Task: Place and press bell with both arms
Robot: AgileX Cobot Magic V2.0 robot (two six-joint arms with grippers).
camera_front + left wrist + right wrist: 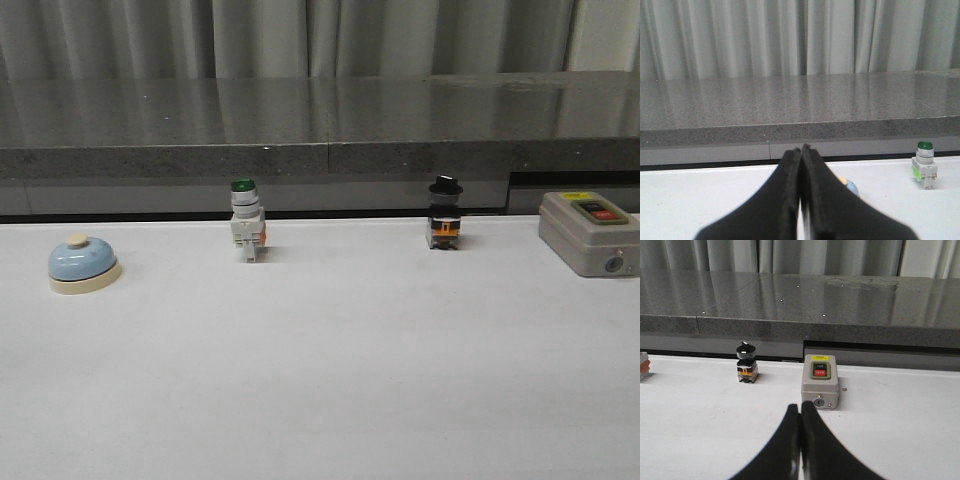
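the bell (84,264) sits untouched at the far left of the table (330,370), well apart from the green-capped switch (246,220). both pincers are pressed together and empty — left gripper (801,150), right gripper (800,407). we should part the left fingers first, then come down around the cream base — not the dome, where we would likely slip.

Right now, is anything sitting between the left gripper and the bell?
Nothing visible. In the left wrist view the shut left gripper points over bare white table with the bell peeking out just behind it; the green-capped switch stands off to the side.
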